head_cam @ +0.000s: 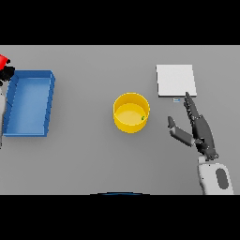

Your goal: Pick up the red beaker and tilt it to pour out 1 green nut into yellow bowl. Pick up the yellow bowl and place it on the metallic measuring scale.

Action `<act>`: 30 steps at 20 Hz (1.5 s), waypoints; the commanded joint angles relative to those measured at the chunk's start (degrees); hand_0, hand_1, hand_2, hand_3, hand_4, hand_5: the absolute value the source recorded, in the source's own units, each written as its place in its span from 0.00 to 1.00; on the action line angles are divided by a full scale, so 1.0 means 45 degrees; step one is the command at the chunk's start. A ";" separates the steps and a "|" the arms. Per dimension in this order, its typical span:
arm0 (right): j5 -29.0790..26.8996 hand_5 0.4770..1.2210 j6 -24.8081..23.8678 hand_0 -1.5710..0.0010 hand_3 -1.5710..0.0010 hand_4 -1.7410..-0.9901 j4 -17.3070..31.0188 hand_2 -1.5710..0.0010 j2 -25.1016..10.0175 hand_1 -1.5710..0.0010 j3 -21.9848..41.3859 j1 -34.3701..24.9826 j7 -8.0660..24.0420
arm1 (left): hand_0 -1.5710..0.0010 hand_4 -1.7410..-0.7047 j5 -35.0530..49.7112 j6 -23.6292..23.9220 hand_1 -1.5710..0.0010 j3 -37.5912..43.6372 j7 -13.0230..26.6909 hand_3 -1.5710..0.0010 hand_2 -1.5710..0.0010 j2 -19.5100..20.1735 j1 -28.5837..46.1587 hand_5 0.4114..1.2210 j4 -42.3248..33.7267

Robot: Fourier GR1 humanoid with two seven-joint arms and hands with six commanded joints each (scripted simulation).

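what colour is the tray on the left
Blue: the tray, seen in the head view.

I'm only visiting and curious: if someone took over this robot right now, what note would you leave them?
Right hand: open, fingers straight, empty, right of the yellow bowl, just below the scale.
Left hand: at the far left edge, holding the red beaker beyond the blue tray; grip mostly out of view.
Done: a green nut lies in the bowl.
Left: grasp the bowl and set it on the scale.

Right hand [199, 129] dark grey w/ black fingers; white forearm w/ grey oval.
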 commanded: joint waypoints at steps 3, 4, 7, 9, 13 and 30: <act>0.0129 0.34 -0.0052 1.00 1.00 0.55 0.0111 1.00 0.0078 1.00 0.0081 -0.0042 -0.0083 | 0.00 0.36 -0.0124 -0.0815 0.00 0.0388 0.0044 0.31 0.00 -0.0401 0.0541 0.54 -0.0701; 0.0125 0.34 -0.0073 1.00 1.00 0.55 0.0076 1.00 0.0098 1.00 0.0080 -0.0001 -0.0143 | 0.00 0.47 -0.0101 -0.1007 0.00 0.0441 0.0031 0.40 0.00 -0.0545 0.0835 0.49 -0.1104; 0.0064 0.34 -0.0069 1.00 1.00 0.56 0.0102 1.00 -0.0007 1.00 -0.0029 -0.0197 0.0107 | 0.22 0.74 0.0718 -0.2342 0.34 0.1010 0.0007 0.63 0.41 -0.0956 0.1307 0.40 -0.2268; 0.0193 0.33 -0.0104 1.00 1.00 0.56 0.0108 1.00 0.0101 1.00 0.0102 -0.0046 -0.0070 | 0.50 0.83 0.1039 -0.2995 0.58 0.1008 0.0010 0.76 0.62 -0.1023 0.1531 0.36 -0.2990; 0.0115 0.33 -0.0020 1.00 1.00 0.57 0.0167 1.00 0.0011 1.00 0.0034 -0.0064 -0.0046 | 0.80 0.91 0.0557 -0.3718 0.83 0.1023 0.0044 0.90 0.84 -0.0914 0.1383 0.31 -0.2780; 0.2838 0.25 0.1607 1.00 1.00 0.65 0.0632 1.00 -0.2092 1.00 0.1974 -0.2952 0.0248 | 1.00 0.97 -0.0223 -0.3599 1.00 0.1224 -0.0183 1.00 1.00 -0.1587 0.1718 0.37 -0.3833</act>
